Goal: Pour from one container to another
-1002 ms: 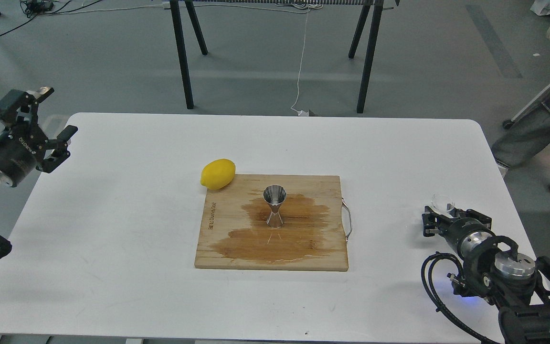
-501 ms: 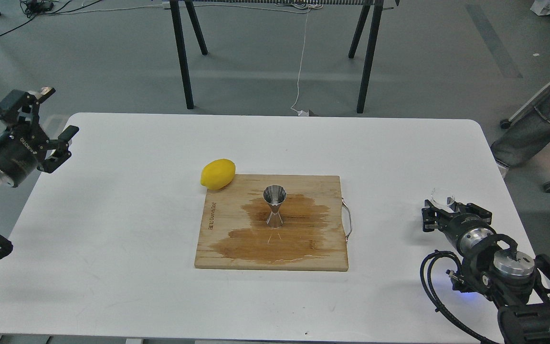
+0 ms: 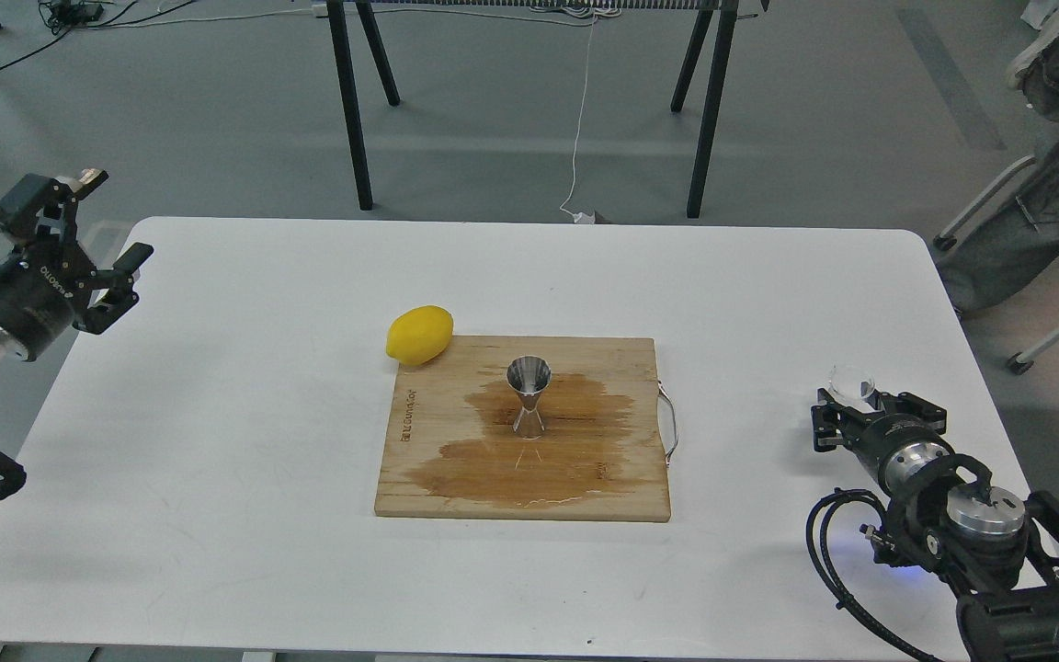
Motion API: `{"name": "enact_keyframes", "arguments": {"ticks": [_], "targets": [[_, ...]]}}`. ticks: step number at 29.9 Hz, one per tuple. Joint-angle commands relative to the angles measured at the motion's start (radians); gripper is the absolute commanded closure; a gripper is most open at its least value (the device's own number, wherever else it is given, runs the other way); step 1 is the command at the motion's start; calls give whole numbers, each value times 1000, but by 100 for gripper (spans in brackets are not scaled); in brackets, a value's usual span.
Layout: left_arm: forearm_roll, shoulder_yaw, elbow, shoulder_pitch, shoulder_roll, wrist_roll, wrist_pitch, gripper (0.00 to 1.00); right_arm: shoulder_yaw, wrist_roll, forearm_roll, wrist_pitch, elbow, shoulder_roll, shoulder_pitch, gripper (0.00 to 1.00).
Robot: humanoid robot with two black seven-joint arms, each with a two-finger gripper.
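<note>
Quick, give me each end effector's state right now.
Left end effector: open, holding nothing, off the table's left edge.
Right end effector: the glass cup sits at its fingertips; whether it grips the cup cannot be told.

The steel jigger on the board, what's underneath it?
The jigger stands upright on the wooden cutting board, inside a dark wet patch spread across the wood around its base. The bit of board directly under its foot is covered, and whether it holds liquid cannot be told.
</note>
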State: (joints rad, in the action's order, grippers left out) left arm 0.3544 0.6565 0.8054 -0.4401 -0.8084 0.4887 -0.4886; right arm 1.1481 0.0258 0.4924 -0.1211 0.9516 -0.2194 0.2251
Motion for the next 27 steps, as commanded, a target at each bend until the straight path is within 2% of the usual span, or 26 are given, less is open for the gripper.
{"name": "enact_keyframes", "arguments": {"ticks": [1,4,5,9,12,13,27], "targets": [[0,0,0,0,0,0,0,0,-21,5,0,1,-2,0,2,49],[0,2,0,0,0,0,0,0,-22,12,0,1,-2,0,2,41],[0,2,0,0,0,0,0,0,-22,14,0,1,-1,-1,2,35],[0,2,0,0,-2,0,0,0,-22,22,0,4,1,0,2,29],[0,2,0,0,-3,0,0,0,-22,23,0,4,1,0,2,6],[0,2,0,0,-3,0,0,0,-22,25,0,4,1,0,2,4],[0,2,0,0,-2,0,0,0,-21,31,0,9,1,0,2,2]]}}
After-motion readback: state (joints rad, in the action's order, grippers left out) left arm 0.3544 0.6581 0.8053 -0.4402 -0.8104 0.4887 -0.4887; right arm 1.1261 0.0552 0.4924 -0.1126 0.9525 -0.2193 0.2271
